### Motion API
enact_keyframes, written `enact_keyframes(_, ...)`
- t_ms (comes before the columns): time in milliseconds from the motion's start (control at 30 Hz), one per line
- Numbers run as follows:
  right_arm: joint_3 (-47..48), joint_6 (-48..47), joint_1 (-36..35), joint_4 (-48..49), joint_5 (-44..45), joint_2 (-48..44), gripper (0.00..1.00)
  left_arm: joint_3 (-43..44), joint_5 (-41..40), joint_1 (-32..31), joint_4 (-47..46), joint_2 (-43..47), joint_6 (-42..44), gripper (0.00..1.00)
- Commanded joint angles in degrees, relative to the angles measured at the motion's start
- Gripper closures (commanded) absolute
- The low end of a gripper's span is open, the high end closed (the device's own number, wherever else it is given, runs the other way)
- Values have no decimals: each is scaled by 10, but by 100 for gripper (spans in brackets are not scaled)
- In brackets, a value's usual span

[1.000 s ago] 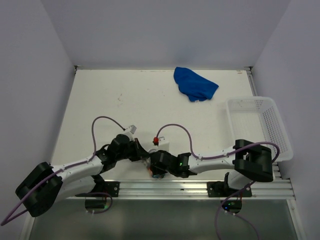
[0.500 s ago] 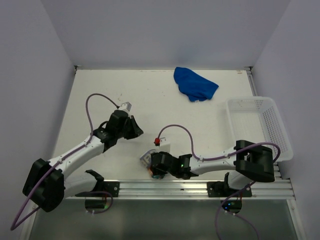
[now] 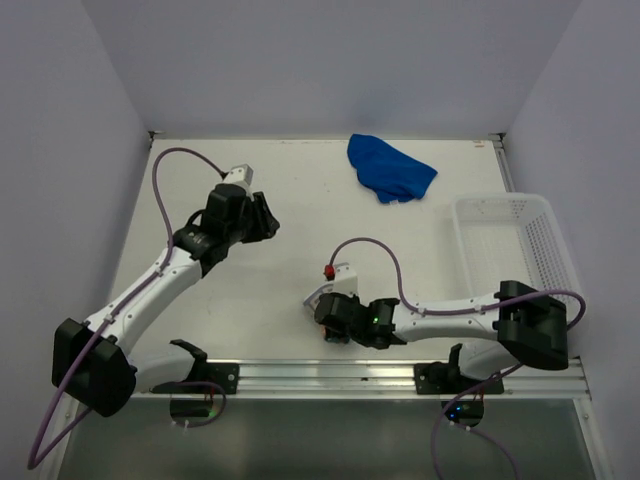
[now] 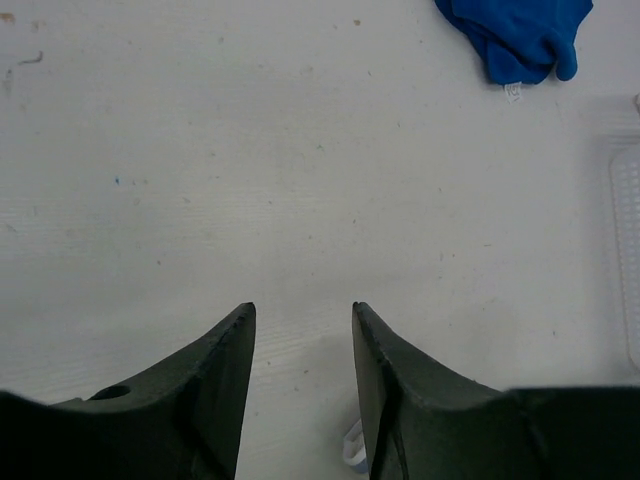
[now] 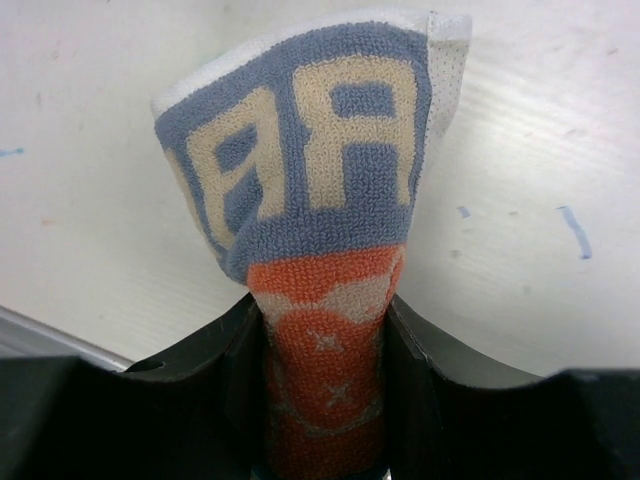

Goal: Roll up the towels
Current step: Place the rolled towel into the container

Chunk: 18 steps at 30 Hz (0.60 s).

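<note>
Now, right arm first. On its wrist view my right gripper is clamped on the patterned terry towel in orange, grey-blue and white. The orange part with small pale crosses is pinched between the two black fingers at bottom centre of the frame. The grey-blue part with cream block letters stands up above them, folded over, filling the middle. White tabletop lies behind it, with a few faint blue marks.

Overhead, that gripper sits low in the frame, just right of centre, close to the aluminium rail along the bottom edge of the table. Only a pale scrap of the towel shows past the wrist there.

My left gripper is open. On its wrist view the two dark fingers stand apart at bottom centre, bare table between them. Overhead it hangs left of centre, with the arm stretched up from the lower left corner, well apart from the right gripper.

The plain bright blue cloth lies in a crumpled heap at upper centre-right of the overhead frame, near the far edge of the table, touched by neither arm. It sits in the upper right corner on the left wrist view, a small white tag at its lower edge.

The white plastic mesh basket sits at the right edge of the overhead frame, below and right of the blue cloth, apart from it.
</note>
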State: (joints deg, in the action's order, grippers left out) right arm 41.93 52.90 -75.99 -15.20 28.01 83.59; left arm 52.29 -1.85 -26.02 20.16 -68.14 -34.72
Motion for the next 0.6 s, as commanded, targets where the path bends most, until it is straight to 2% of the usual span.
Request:
enact_keyframes(0,10,-36,47,-48,40,-60,100,37,-44,10,25,-2,43,51)
enact_keyframes(167,22,-87,111,-74,38,-105,100,54,-49,17,34,-18,66,48)
enact_keyframes(367,51,-147,235,-128,55,-173,100,91,-77,19,67,-19,101,41)
enact_keyframes(467,70,-182,302,-161,68,-211,100,57,-90,19,44,6,112,38)
enact_keyframes(567,98,-218,376,-190,80,-239,100,28,-103,18,23,20,113,29)
